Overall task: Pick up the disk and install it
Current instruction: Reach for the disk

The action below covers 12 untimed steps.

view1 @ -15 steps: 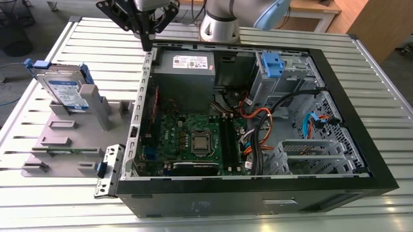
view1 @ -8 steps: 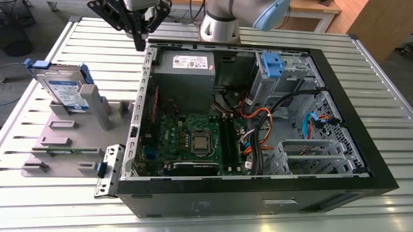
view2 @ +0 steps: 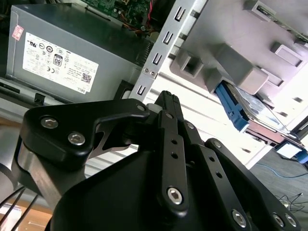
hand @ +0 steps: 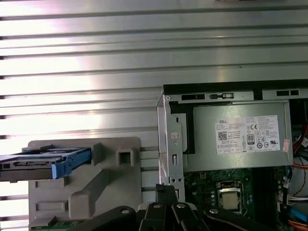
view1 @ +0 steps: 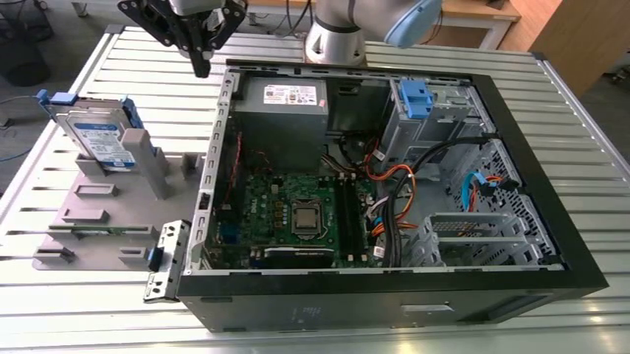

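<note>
**Exterior view first: empty gripper by the case corner, disk in its stand**

Exterior view: the gripper (view1: 202,70) hangs over the table (view1: 88,324), just outside the corner of the open case (view1: 394,306) nearest the power supply (view1: 280,103). Its fingers are pressed together and pinch nothing. The disk (view1: 99,136) stands on edge, leaning, in a slot of the grey stand (view1: 108,214). The stand lies on the table beside the case, on the exterior view's left. Gripper and disk are apart. The board (view1: 295,214) lies on the case floor.

Second wrist view: the gripper (view2: 166,96) ends in a single closed tip with nothing in it. Beyond the tip are the power supply (view2: 57,57) and the stand (view2: 231,57). The disk (view2: 260,109) sits in the stand, with a blue rail along its edge.

First wrist view: the gripper (hand: 166,188) sits at the case wall by the power supply (hand: 240,139), with the board (hand: 211,192) close by. The disk (hand: 33,164) is seen edge-on in the stand (hand: 110,178), a blue rail at its end, clear of the fingertips. The slatted table (hand: 96,72) lies beyond.
</note>
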Available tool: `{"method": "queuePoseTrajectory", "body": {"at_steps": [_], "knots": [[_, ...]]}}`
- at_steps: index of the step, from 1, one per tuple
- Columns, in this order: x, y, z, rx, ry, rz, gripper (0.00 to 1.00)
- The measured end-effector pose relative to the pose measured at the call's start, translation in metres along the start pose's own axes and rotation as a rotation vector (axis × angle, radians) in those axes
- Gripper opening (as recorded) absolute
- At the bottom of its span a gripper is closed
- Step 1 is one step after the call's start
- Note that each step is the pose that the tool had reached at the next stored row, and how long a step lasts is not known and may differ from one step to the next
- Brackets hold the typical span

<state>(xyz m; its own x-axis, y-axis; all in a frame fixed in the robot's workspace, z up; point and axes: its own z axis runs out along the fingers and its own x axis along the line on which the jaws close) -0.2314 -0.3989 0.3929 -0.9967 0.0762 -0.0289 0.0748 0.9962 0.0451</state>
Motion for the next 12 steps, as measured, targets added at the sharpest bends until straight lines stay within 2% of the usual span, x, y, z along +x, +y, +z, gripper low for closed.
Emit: {"method": "queuePoseTrajectory", "body": {"at_steps": [12], "knots": [[0.0299,-0.0023,-0.0008,-0.0001,-0.0001,0.000,0.11]]}}
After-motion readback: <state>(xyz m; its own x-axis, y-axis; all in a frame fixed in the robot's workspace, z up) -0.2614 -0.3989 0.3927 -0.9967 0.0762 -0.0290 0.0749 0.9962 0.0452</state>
